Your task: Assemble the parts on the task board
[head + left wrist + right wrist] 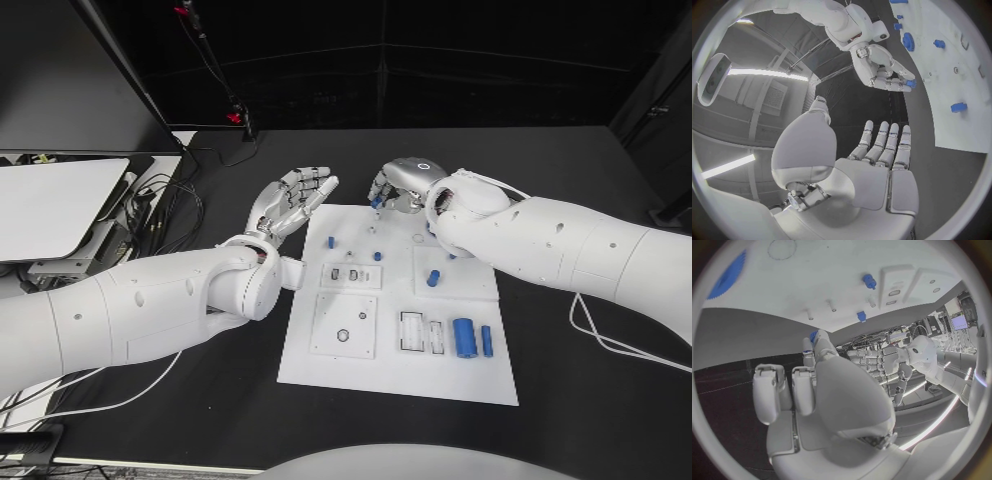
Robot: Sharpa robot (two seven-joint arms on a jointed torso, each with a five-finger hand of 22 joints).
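A: Listing item one: right hand [392,188], at the far edge of the white board [325,370]. State?

B: Grasping. A small blue piece [911,83] is pinched at its fingertips; the left wrist view shows it plainest. Hand and piece hang just over the board's far edge.

A: Item two: left hand [293,203]?

B: Released. Fingers straight and spread, nothing in them. It sits at the board's far left corner, just beside the board, over the black table [577,400].

A: Item three: where the piece likely goes?

B: Judging only: two thin bare pegs [820,310] stand on the board just inside its far edge. They lie from the right hand toward the robot, close by. Which peg or seat is meant, I cannot tell.

A: Long axis of the piece?

B: Too small and too covered by fingertips to tell.

A: Nearer hand to the pegs?

B: The right, clearly. The left stands off to the side.

A: Other stock on the board?

B: A large blue cylinder [464,337] lies at the near right.
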